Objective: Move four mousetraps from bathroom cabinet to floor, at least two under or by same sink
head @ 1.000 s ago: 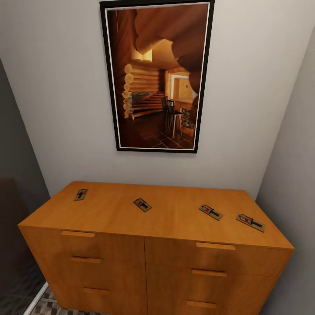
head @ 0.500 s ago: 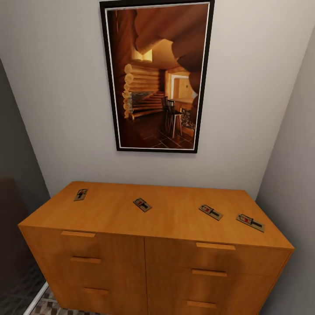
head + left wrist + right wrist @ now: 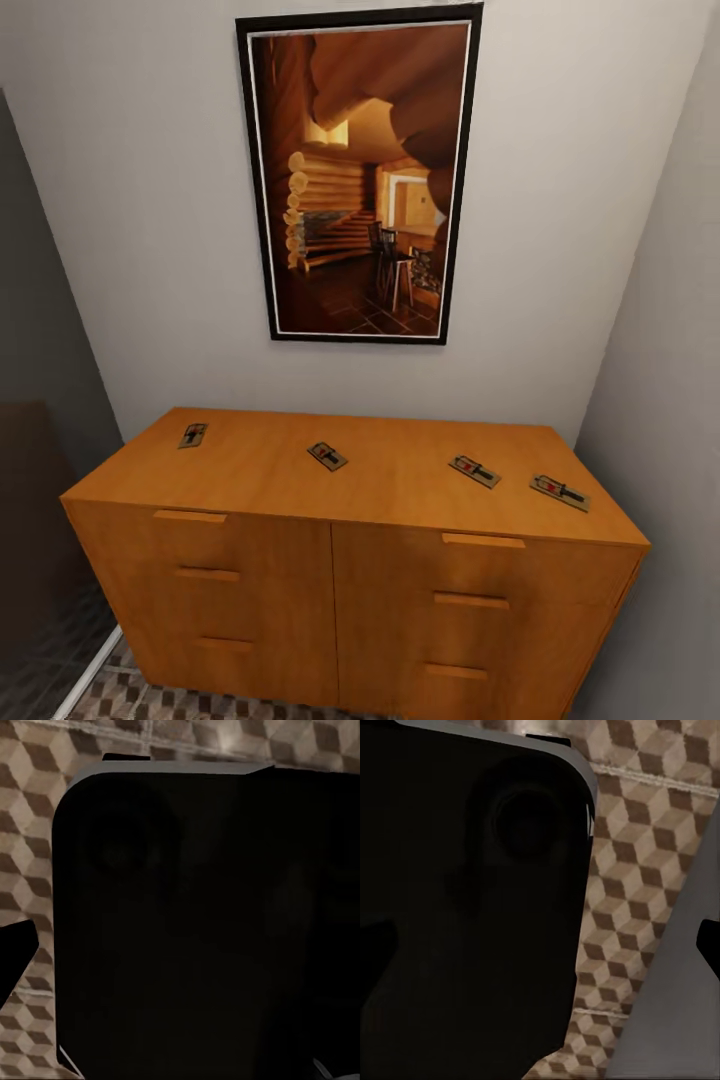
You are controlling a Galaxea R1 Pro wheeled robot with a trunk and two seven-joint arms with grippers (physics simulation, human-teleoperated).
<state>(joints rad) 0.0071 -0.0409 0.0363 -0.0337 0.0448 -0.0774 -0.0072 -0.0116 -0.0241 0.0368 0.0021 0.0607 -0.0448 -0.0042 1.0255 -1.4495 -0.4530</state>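
Observation:
Four mousetraps lie flat in a row on top of the orange-brown cabinet point(image 3: 330, 590) in the head view: one at the far left point(image 3: 193, 435), one left of centre point(image 3: 327, 456), one right of centre point(image 3: 475, 470), and one near the right end point(image 3: 560, 492). The cabinet's drawers and doors are closed. Patterned bathroom floor point(image 3: 150, 695) shows at its foot. In the wrist views both arms hang low over the cube-patterned tiles point(image 3: 630, 870). My right gripper point(image 3: 540, 945) is open, with dark fingertips at both edges. My left gripper point(image 3: 180, 952) is open too, and one fingertip point(image 3: 15, 952) shows.
A framed picture point(image 3: 360, 180) of a log interior hangs on the wall above the cabinet. A grey wall point(image 3: 670, 400) closes in on the right, and a dark panel point(image 3: 40, 500) with a white strip point(image 3: 90, 670) at its base stands on the left. My dark base point(image 3: 195, 930) fills much of both wrist views.
The head camera has shifted, so the cabinet sits slightly smaller and higher in the picture and more floor shows. The mousetraps have not moved on the cabinet.

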